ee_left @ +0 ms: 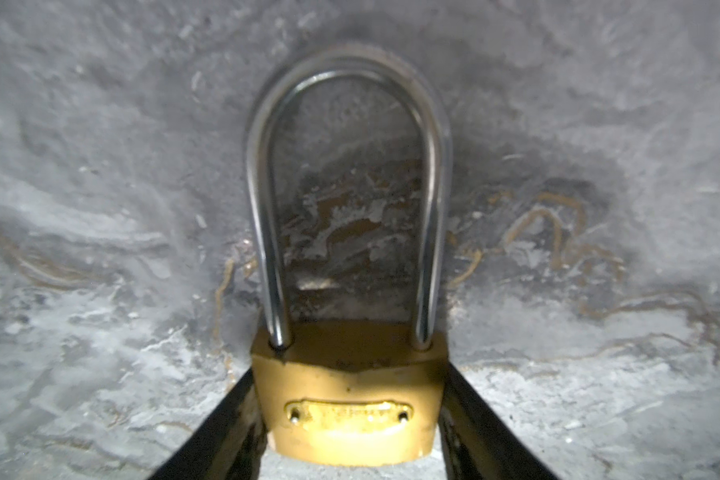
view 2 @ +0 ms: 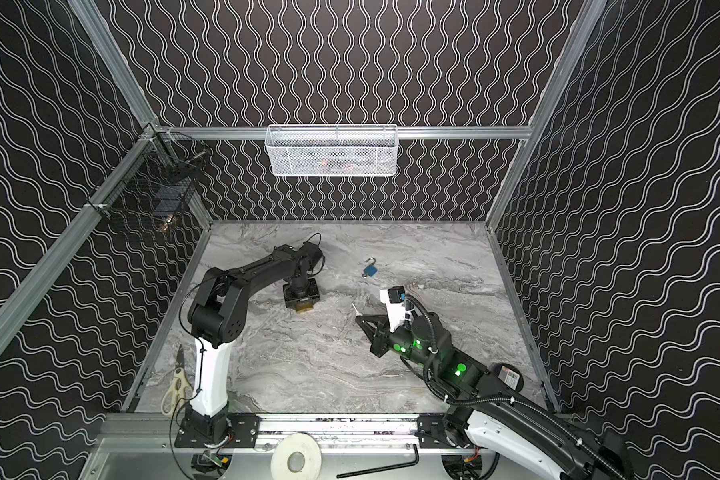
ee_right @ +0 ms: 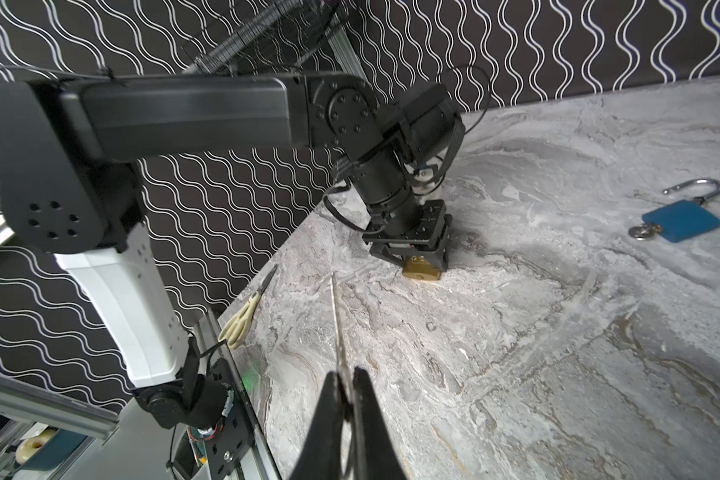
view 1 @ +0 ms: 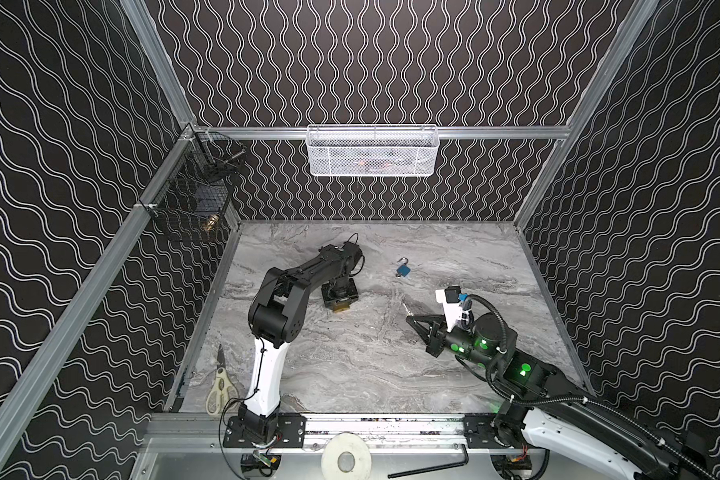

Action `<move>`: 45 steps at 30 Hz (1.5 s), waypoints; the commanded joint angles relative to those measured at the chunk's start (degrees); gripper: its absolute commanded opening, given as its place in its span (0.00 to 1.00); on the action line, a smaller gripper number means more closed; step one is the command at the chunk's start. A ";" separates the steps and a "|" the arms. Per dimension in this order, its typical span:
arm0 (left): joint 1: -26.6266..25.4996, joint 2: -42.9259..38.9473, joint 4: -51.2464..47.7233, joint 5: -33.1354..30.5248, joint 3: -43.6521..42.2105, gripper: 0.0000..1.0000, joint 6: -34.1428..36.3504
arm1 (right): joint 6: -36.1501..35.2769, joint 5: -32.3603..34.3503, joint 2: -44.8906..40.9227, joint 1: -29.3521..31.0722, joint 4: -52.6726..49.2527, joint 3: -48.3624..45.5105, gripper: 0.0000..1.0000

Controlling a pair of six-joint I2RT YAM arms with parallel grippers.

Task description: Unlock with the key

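**Black Waves, Grey Marble**

The walls (view 1: pixel 59 166) are black with white wavy lines; the table (view 1: pixel 350 365) is grey, veined like marble. The gold padlock (ee_left: pixel 346 411) has a silver shackle (ee_left: pixel 262 208), the blue padlock (view 1: pixel 403 271) too. The key (ee_right: pixel 336 311) is silver, the scissors (view 1: pixel 219 386) cream-handled, the mesh basket (view 1: pixel 371 162) white, the wire basket (view 1: pixel 184 208) black.

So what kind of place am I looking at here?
Probably a robot test booth: two arms bolted to a front rail, patterned walls closing in a marble-look table, plus a brass padlock and a blue padlock to work on.
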 commanded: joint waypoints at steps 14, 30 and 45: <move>-0.31 5.30 -3.40 -1.64 -7.40 0.73 -1.39 | -2.21 2.86 -4.99 0.05 -3.65 -0.77 0.00; -0.79 -6.63 6.60 2.29 -11.88 0.56 -3.46 | -2.20 1.42 -1.20 0.05 -2.01 -0.43 0.00; -0.87 -2.34 2.13 3.94 -11.50 0.75 0.48 | -0.67 0.37 -0.91 0.05 -1.68 0.08 0.00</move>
